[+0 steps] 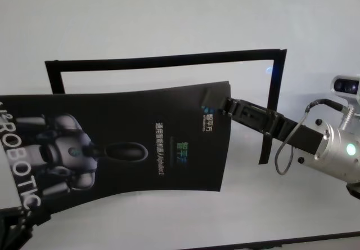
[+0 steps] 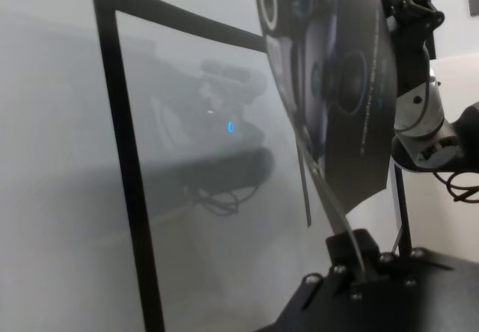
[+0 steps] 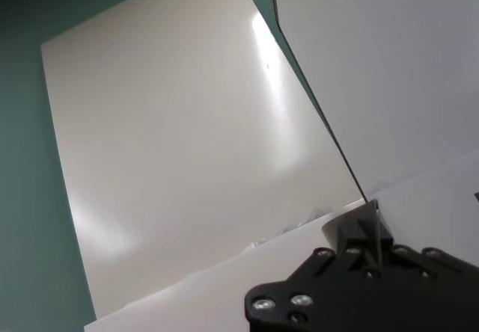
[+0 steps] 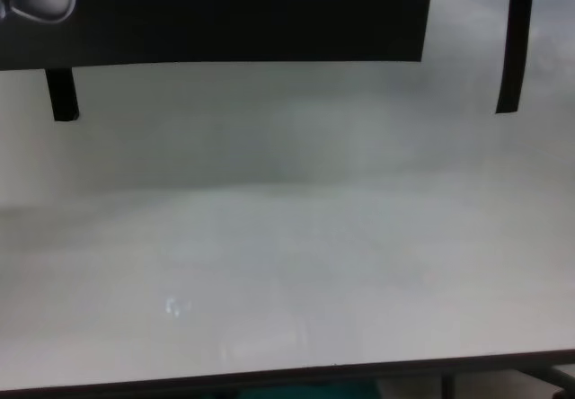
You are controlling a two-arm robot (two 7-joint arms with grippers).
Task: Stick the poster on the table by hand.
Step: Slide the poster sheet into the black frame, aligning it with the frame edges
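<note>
Large glossy black rectangular poster (image 1: 140,143): white capitals "ROBOTIC" run sideways along its left end, beside the silver-grey robot image. Small white sideways lettering near the centre, ending in "2", is otherwise too small to read; a "2" also shows in chest view.

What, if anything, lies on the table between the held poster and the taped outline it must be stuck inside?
Nothing visible does. The poster, pinched by the right gripper and left gripper, hangs above bare table partly over the black tape outline.

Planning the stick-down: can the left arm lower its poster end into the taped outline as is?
No, it must first shift right: the poster hangs between both pincers, left pincer and right pincer, with its left end out past the left side of the tape outline.
</note>
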